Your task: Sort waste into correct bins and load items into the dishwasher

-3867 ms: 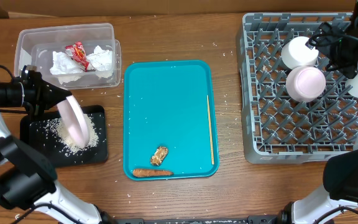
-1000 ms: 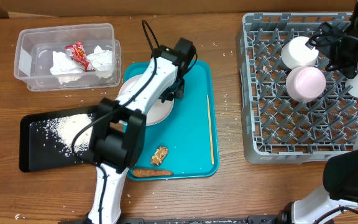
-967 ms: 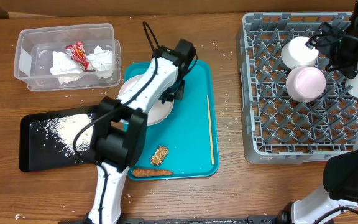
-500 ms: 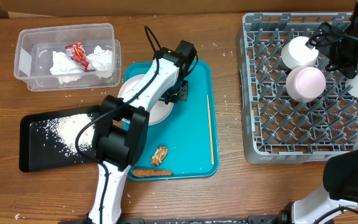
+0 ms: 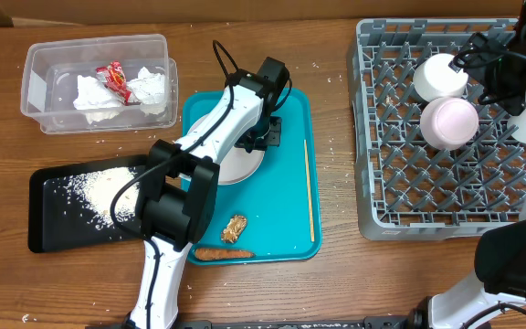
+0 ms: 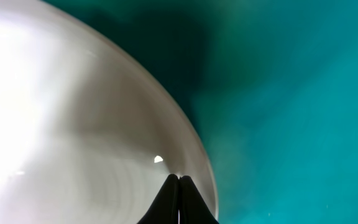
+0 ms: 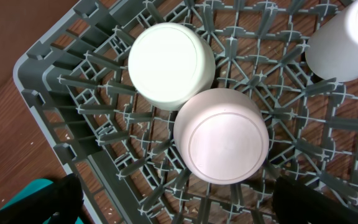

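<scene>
The white plate [image 5: 234, 157] lies flat on the teal tray [image 5: 281, 219]. My left gripper [image 5: 268, 134] is shut, its tips [image 6: 179, 186] resting on the plate [image 6: 73, 124] just inside its right rim. A wooden stick [image 5: 309, 190], a brown lump [image 5: 235, 228] and a brown sausage stick [image 5: 222, 254] also lie on that tray. Napkins [image 5: 121, 91] and a red wrapper [image 5: 114, 76] are in the clear tub [image 5: 39, 55]. Rice [image 5: 99, 187] lies on the black tray [image 5: 48, 228]. My right gripper [image 7: 191, 205] is open above the grey rack [image 5: 373, 183], over two upturned bowls [image 7: 171, 66] [image 7: 221, 135] and a cup [image 7: 347, 37].
The left arm [image 5: 181, 201] reaches across the black tray's right end and the teal tray's left side. Loose rice grains [image 5: 331, 146] are scattered on the wood between the teal tray and the rack.
The plate, earlier held tilted over the black tray, now lies on the teal tray. Over the last second the left gripper and plate slid slightly right. The right arm has not moved.
</scene>
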